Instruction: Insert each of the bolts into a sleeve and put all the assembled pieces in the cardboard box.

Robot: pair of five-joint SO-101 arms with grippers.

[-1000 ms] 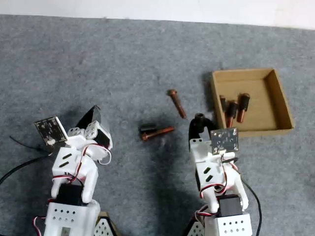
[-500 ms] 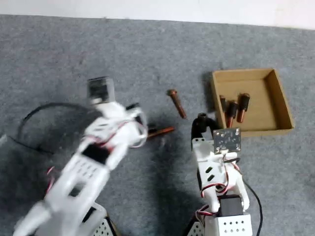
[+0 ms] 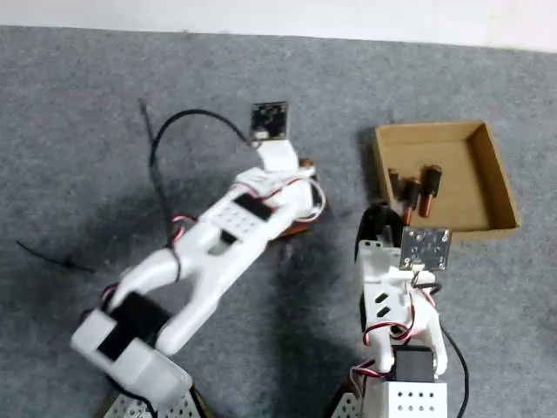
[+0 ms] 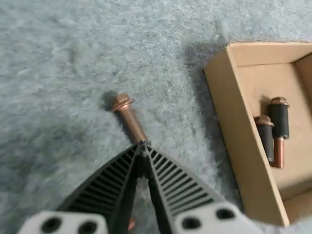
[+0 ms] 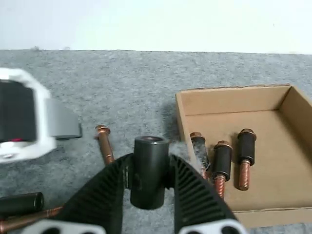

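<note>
My left gripper (image 4: pixel 141 145) is shut, its tips meeting just over the shank of a loose copper bolt (image 4: pixel 127 115) on the grey carpet. In the high view the left arm (image 3: pixel 248 218) stretches across the middle and covers most of that bolt. My right gripper (image 5: pixel 149 163) is shut on an upright black sleeve (image 5: pixel 148 173), held just in front of the cardboard box (image 5: pixel 229 100). Three bolt-in-sleeve pieces (image 3: pixel 409 198) lie in the box (image 3: pixel 426 131). A second black sleeve (image 5: pixel 19 202) lies beside another bolt (image 5: pixel 29 220).
The box (image 4: pixel 229 102) stands at the right, close to the right arm (image 3: pixel 396 296). The left arm's black cable (image 3: pixel 161 161) loops over the carpet at the left. Grey carpet lies open at the far left and back.
The left arm has swung from its folded pose at the left out across the middle to the loose bolt. The right arm, with the sleeve, has shifted slightly right.
</note>
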